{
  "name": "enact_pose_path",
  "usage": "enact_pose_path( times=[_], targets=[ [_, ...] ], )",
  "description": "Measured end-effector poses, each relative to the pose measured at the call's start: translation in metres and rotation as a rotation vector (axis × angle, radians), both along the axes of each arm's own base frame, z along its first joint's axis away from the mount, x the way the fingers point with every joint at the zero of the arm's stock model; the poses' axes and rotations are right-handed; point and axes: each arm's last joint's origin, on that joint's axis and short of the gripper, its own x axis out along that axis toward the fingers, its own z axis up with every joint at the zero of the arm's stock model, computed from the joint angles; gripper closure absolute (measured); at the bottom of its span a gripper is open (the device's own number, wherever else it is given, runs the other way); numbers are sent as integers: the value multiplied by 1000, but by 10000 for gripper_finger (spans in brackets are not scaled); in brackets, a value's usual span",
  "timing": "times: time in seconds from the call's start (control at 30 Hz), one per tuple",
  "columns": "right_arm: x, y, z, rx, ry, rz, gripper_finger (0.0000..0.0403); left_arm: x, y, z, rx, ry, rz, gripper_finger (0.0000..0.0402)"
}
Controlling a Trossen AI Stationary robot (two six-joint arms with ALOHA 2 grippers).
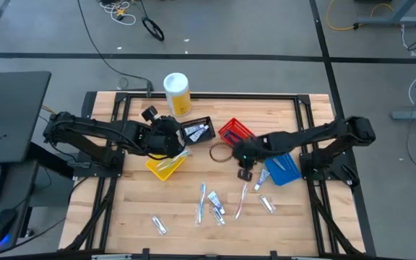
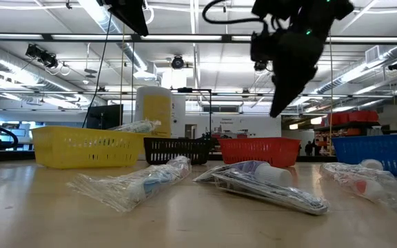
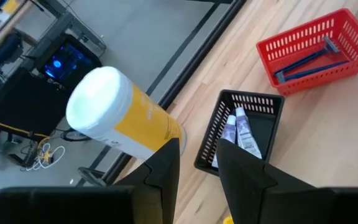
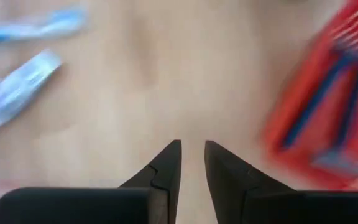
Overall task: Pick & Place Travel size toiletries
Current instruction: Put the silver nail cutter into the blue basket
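Right gripper (image 4: pixel 192 163) hovers empty, jaws narrowly parted, beside the red basket (image 1: pixel 235 131), loose toiletries (image 1: pixel 211 204) scattered at its seven o'clock: best to open wider, drop squarely over one packet; left gripper (image 3: pixel 197 168) waits part-open, empty.

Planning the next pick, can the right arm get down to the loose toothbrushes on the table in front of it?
Probably yes: the right gripper hangs open and empty just behind the toothbrushes, with bare table and nothing between.
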Motion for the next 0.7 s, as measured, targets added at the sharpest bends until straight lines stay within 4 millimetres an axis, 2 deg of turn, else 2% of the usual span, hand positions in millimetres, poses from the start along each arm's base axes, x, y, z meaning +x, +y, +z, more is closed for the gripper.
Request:
enact_pose_path(
  times=[0.2, 0.4, 0.53, 0.7],
  targets=[
    [-24, 47, -6, 232, 195, 24, 322, -1, 0, 0, -9, -7, 14, 287],
    [-46, 78, -25, 347, 320, -185, 322, -1, 0, -9, -6, 16, 18, 287],
    [-57, 85, -38, 387, 380, -300, 322, -3, 0, -18, -13, 32, 31, 287],
    [-67, 83, -50, 417, 451, -406, 322, -2, 0, -18, -25, 16, 42, 287]
  ],
)
